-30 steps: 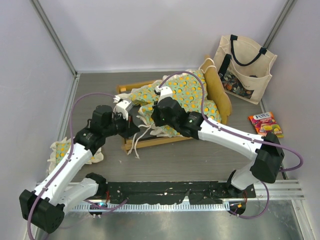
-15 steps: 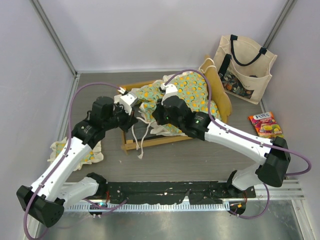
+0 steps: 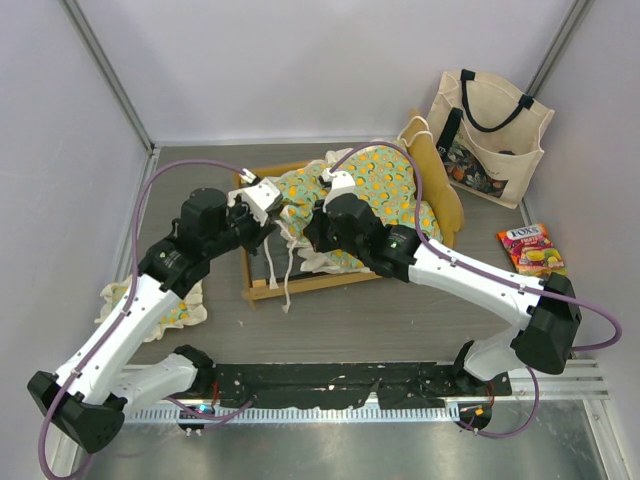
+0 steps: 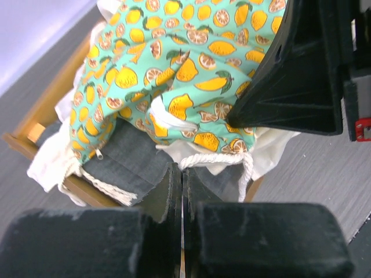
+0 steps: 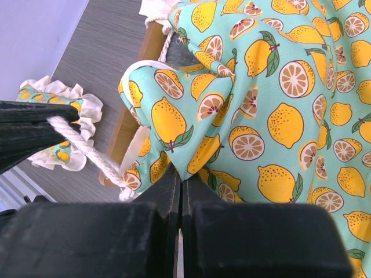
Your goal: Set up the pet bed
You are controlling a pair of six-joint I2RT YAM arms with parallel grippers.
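Note:
The pet bed's light-wood frame point(image 3: 310, 283) lies in the middle of the table, its curved headboard point(image 3: 441, 180) on the right. The green lemon-print mattress cushion point(image 3: 375, 185) sits bunched over the frame, leaving the grey base point(image 4: 124, 159) bare at the left end. My left gripper point(image 3: 268, 222) is shut on a white rope tie point(image 4: 214, 159) of the cushion, the rope leaving its jaw tips point(image 4: 182, 168). Just to its right, my right gripper point(image 3: 312, 230) is shut on a raised fold of the cushion point(image 5: 272, 87), pinched at the tips point(image 5: 181, 174).
A small matching ruffled pillow point(image 3: 150, 300) lies on the table left of the frame, under the left arm. A cream tote bag point(image 3: 487, 130) stands at the back right. A candy packet point(image 3: 532, 247) lies by the right wall. Loose ties point(image 3: 290, 275) hang over the frame's near rail.
My left gripper has moved away from me toward the frame's far-left corner, drawing the tie with it. The right gripper has stayed nearly in place and kept its hold on the cushion.

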